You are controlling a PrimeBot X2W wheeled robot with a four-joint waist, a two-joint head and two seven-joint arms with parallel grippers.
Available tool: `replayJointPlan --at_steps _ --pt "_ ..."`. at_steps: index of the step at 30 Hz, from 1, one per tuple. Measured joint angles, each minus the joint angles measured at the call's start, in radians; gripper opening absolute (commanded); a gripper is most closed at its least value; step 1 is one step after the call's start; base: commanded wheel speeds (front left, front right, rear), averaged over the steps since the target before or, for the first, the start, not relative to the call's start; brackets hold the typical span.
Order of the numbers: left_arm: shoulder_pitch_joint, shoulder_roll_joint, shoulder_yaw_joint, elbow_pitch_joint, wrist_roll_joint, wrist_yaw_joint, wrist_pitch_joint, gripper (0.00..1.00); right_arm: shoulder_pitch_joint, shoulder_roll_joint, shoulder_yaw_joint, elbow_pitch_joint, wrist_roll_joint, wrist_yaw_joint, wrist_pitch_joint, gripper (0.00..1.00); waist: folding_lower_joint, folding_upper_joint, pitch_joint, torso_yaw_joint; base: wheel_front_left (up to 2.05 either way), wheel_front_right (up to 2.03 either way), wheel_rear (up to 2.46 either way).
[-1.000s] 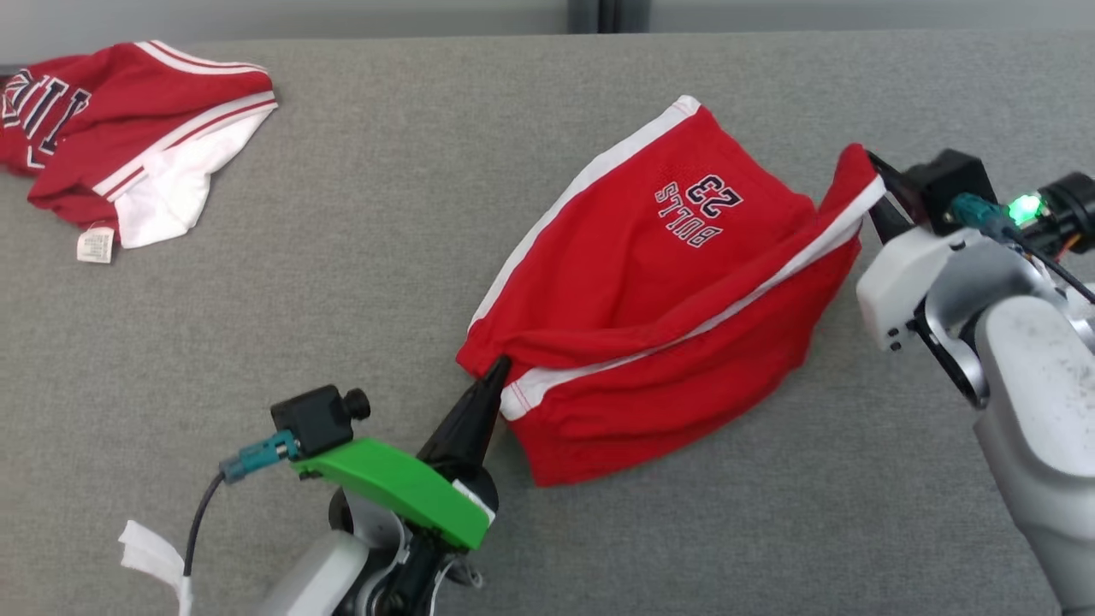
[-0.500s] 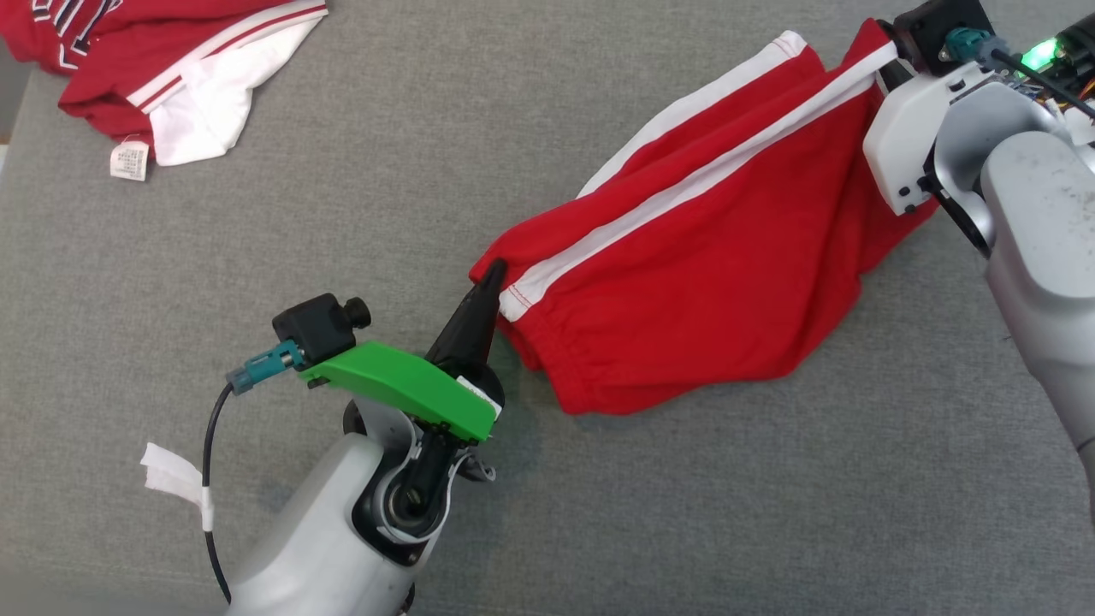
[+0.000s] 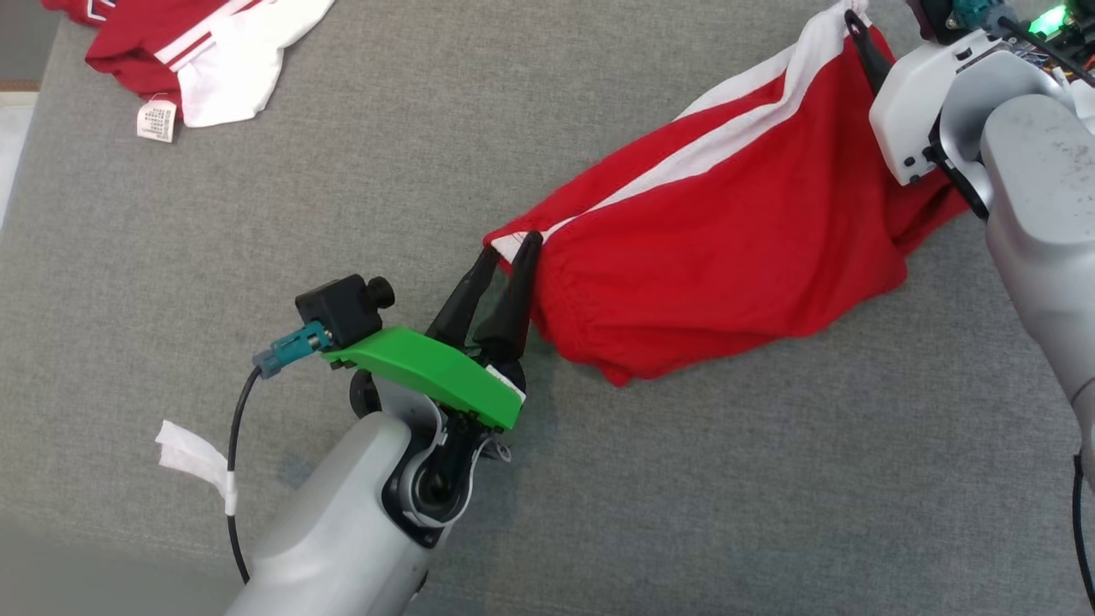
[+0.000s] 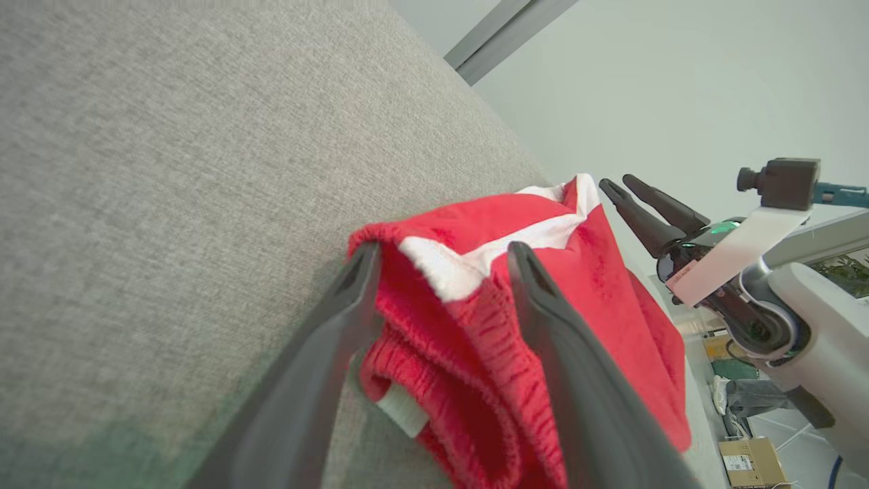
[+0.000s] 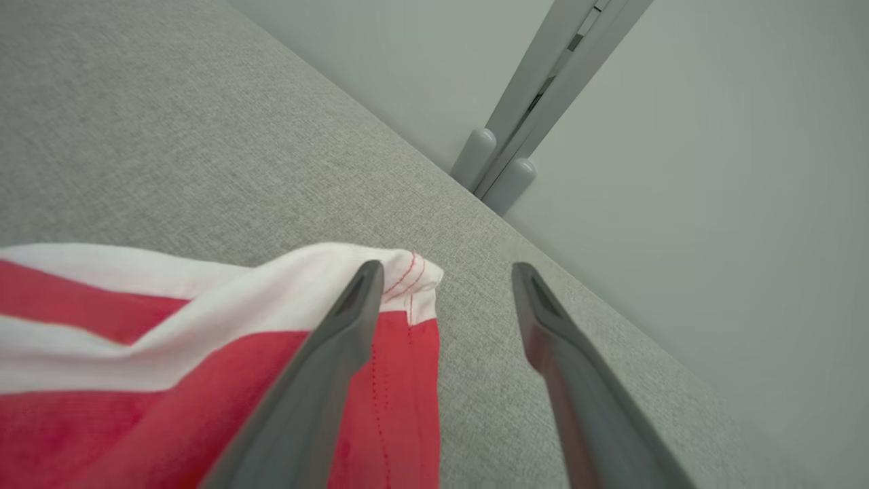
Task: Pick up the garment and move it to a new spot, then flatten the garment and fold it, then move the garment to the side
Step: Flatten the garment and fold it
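Garment [image 3: 727,231]: red shorts with a white side stripe, lying stretched on a diagonal from centre frame to the upper right of the head view, on the grey worktop [image 3: 257,214]. The lower edge is bunched and creased, so it is not flat yet.

Left hand [image 4: 445,248]: open. Its fingers straddle the elasticated waistband corner without pinching it, and the cloth sits between them.

Right hand [image 5: 446,268]: open. The white hem corner lies against the left-of-frame finger, with bare worktop between the fingers.

Second red-and-white garment [image 3: 197,51]: upper left of the head view, well apart.

Step, as judged: garment set down at its new spot, flattening next.

Risks:
- The waistband is still between the left fingers. A sideways retreat could hook the elastic and drag the corner, so back out along the finger axis.
- The hem is touching a right finger and could snag the same way.
- The upper-right end lies near the worktop's far edge, and hard smoothing strokes that way could push cloth over it.
- Folding over the lower-edge creases would lock them in.
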Motion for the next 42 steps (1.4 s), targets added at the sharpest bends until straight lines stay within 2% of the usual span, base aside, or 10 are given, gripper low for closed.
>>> replayJointPlan --at_steps 5,9,14,22,26,32,40,41,42 --pt "0.008 0.032 -0.006 -0.009 0.029 -0.001 -0.012 1.00 -0.007 0.007 0.016 0.054 0.019 0.000 -0.043 1.00 0.0000 0.0000 -0.019 -0.007 0.00 0.00 0.00" --pt "0.053 0.069 -0.008 -0.043 0.058 0.015 -0.024 1.00 -0.007 0.004 0.037 0.086 0.042 0.000 -0.067 1.00 0.0000 0.0000 -0.047 -0.015 0.00 0.00 0.00" --pt "0.113 0.125 0.009 -0.111 0.114 0.051 -0.045 1.00 0.014 -0.008 0.053 0.122 0.100 0.000 -0.078 1.00 0.0000 0.0000 -0.093 -0.023 0.00 0.00 0.00" --pt "0.209 0.177 0.114 -0.205 0.192 0.116 -0.058 1.00 0.082 -0.013 0.070 0.150 0.234 0.000 -0.027 1.00 0.0000 0.0000 -0.157 -0.017 0.00 0.00 0.00" --pt "0.249 0.188 0.174 -0.236 0.243 0.134 -0.060 1.00 0.110 -0.012 0.083 0.146 0.297 0.000 0.016 1.00 0.0000 0.0000 -0.162 0.000 0.00 0.00 0.00" --pt "0.293 0.192 0.242 -0.253 0.320 0.137 -0.062 1.00 0.139 -0.032 0.111 0.154 0.367 0.000 0.109 1.00 0.0000 0.0000 -0.153 0.025 0.00 0.00 0.00" --pt "0.335 0.144 0.317 -0.230 0.382 0.109 -0.062 1.00 0.162 -0.048 0.137 0.156 0.433 0.000 0.193 1.00 0.0000 0.0000 -0.142 0.043 0.00 0.00 0.00" --pt "0.336 0.139 0.324 -0.227 0.390 0.105 -0.062 1.00 0.165 -0.047 0.140 0.151 0.444 0.000 0.202 0.67 0.0000 0.0000 -0.142 0.042 0.00 0.00 0.00" --pt "0.339 0.133 0.332 -0.223 0.395 0.100 -0.062 1.00 0.170 -0.047 0.140 0.147 0.455 0.000 0.206 0.42 0.0000 0.0000 -0.142 0.041 0.00 0.00 0.00"
